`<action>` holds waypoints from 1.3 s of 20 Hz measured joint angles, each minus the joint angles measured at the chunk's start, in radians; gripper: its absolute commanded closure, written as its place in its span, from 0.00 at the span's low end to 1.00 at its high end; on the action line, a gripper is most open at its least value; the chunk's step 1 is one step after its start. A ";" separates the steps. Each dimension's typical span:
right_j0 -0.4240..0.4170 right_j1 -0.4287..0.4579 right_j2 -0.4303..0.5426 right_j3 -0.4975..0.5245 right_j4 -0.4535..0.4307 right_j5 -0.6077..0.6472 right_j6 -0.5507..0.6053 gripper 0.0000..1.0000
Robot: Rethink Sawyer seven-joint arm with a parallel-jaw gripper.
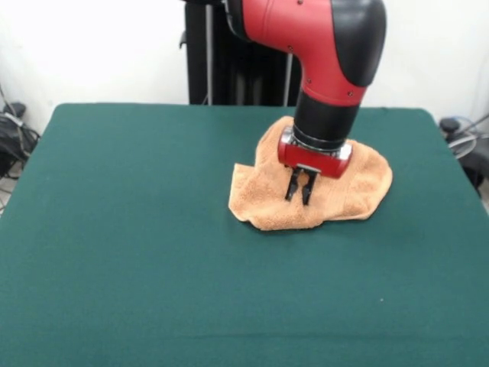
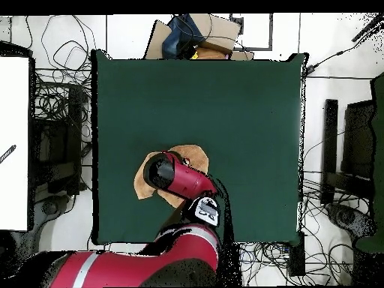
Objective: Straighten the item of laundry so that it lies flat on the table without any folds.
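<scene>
the towel [image 1: 336,191] lies bunched and folded on the green surface [image 1: 137,229], toward its far side. the gripper [image 1: 299,186] points down onto the towel's middle, jaws almost closed, maybe pinching cloth to pull it flat.

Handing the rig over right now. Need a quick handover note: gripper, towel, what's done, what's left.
Gripper: fingers close together, tips down on or just above the towel; whether it grips cloth cannot be told.
Towel: crumpled on the green table, on the robot's side of the middle; in the overhead view the arm covers most of it.
Done: arm is in position over the towel.
Left: towel has folds and a turned-over front edge; it has to be spread flat.
</scene>
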 measured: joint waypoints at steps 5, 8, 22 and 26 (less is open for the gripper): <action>0.000 -0.017 -0.005 0.006 0.000 0.000 0.000 1.00; 0.001 -0.029 -0.007 0.012 0.000 0.000 0.000 1.00; 0.049 -0.102 -0.045 0.072 0.006 0.011 0.000 1.00; 0.086 -0.116 -0.075 0.072 0.012 0.063 0.000 1.00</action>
